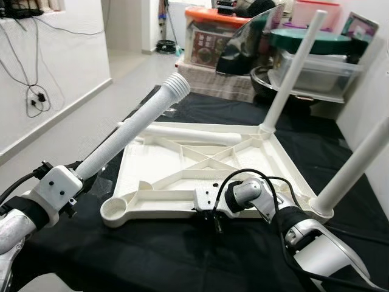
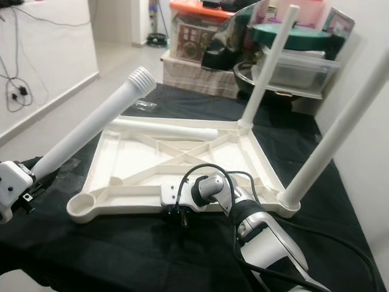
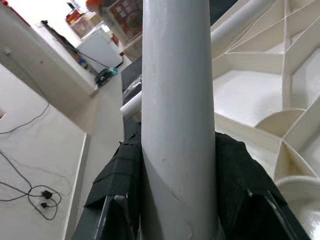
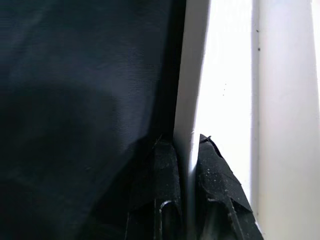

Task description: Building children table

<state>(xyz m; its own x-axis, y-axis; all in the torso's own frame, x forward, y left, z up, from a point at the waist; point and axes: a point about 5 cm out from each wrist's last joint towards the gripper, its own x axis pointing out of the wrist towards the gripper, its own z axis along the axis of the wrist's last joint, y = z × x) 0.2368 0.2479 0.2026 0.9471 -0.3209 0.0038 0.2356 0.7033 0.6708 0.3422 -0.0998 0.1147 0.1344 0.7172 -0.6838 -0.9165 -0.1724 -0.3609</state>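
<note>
Plastic storage bins (image 1: 313, 72) sat stacked at the far right, one clear with a teal lid (image 1: 310, 39), an orange-lidded one (image 1: 213, 36) further left; contents unreadable. White moulded tabletop (image 1: 200, 170) lay upside down on a black cloth (image 1: 152, 249), X-ribbed underside up, round socket (image 1: 115, 210) open at the near-left corner. Two smooth tubular legs stood in the right corners: far one (image 1: 292, 70), near one (image 1: 355, 164). Another loose leg (image 1: 194, 134) lay flat along the far edge. Left gripper (image 3: 177, 200) was closed around a fourth leg (image 1: 130, 131), padded fingers (image 3: 117, 185) clamped on both sides, leg tilted up over the left edge, threaded end (image 1: 176, 85) far and high. Right gripper (image 4: 187, 150) pinched the tabletop's near rim (image 4: 187, 90), fingers nearly shut on the thin wall.
</note>
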